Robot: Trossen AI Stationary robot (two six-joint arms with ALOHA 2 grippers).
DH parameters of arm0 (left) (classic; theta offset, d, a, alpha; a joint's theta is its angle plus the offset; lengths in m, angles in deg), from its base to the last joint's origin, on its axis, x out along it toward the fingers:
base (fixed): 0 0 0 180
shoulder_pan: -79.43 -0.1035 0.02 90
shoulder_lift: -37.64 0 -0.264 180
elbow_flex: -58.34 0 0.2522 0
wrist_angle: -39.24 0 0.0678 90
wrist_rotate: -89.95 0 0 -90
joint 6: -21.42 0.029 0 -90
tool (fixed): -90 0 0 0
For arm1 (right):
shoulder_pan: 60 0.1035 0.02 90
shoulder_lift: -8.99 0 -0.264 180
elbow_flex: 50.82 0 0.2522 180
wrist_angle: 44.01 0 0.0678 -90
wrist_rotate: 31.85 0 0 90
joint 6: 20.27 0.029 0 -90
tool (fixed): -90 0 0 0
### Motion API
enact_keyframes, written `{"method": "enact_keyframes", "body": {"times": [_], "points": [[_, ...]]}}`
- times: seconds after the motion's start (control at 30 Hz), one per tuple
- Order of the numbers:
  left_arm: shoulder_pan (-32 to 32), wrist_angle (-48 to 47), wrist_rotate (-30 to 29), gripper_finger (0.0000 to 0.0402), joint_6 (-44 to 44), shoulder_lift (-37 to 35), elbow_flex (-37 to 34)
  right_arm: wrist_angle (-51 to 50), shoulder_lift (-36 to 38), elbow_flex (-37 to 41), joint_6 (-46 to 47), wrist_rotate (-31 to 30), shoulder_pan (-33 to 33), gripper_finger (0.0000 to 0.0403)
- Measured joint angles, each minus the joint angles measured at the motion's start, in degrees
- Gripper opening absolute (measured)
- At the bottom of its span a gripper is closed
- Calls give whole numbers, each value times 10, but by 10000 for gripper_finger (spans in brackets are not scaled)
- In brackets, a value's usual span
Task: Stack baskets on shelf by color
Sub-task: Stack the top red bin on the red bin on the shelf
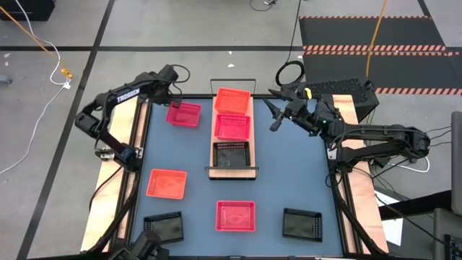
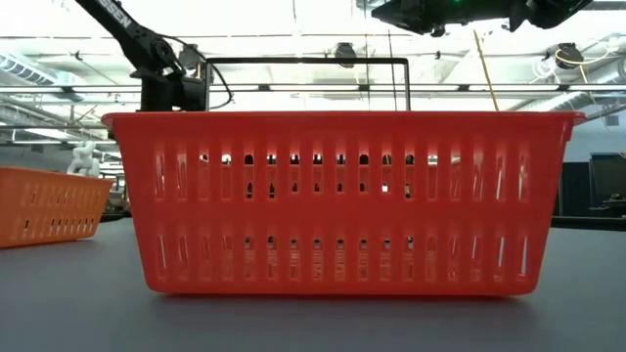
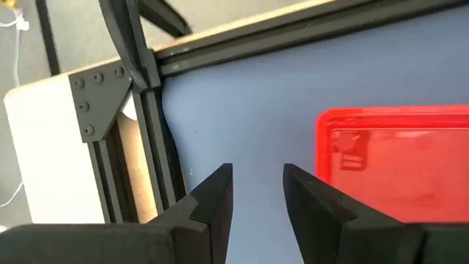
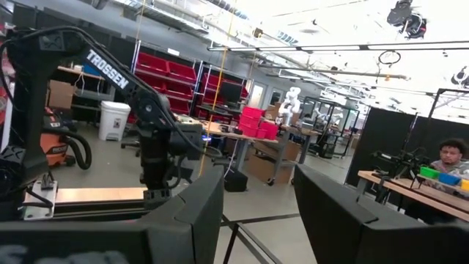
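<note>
1. You see the shelf (image 1: 233, 170) lying in the middle of the desk (image 1: 289, 173), running from the far edge toward the centre.
2. On the shelf, three baskets sit in a row: an orange basket (image 1: 232, 100) at the far end, a pink-red basket (image 1: 232, 126) in the middle, and a black basket (image 1: 232, 154) at the near end.
3. Your left end effector (image 1: 175, 94) hangs over the far left corner of the desk, just beside a second pink-red basket (image 1: 183, 114) that rests on the desk surface. In the left wrist view its fingers (image 3: 212, 202) stand a little apart and hold nothing.
4. Your right end effector (image 1: 276, 108) hovers near the far edge, to the right of the shelf. Its fingers (image 4: 192, 213) are apart and empty.
5. Near the left edge you find another orange basket (image 1: 167, 183).
6. Along the near edge there are a black basket at the left (image 1: 163, 227), a pink-red one in the middle (image 1: 236, 216), and a black one at the right (image 1: 302, 224).
</note>
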Motion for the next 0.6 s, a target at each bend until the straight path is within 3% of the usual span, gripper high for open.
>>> {"method": "enact_keyframes", "body": {"times": [0.2, 0.6], "points": [[15, 15, 13, 124, -5, -11, 0, 0, 0, 0, 4, 0, 0, 160], [35, 47, 28, 124, 6, 41, 0, 0, 0, 0, 6, 0, 0, 160]]}}
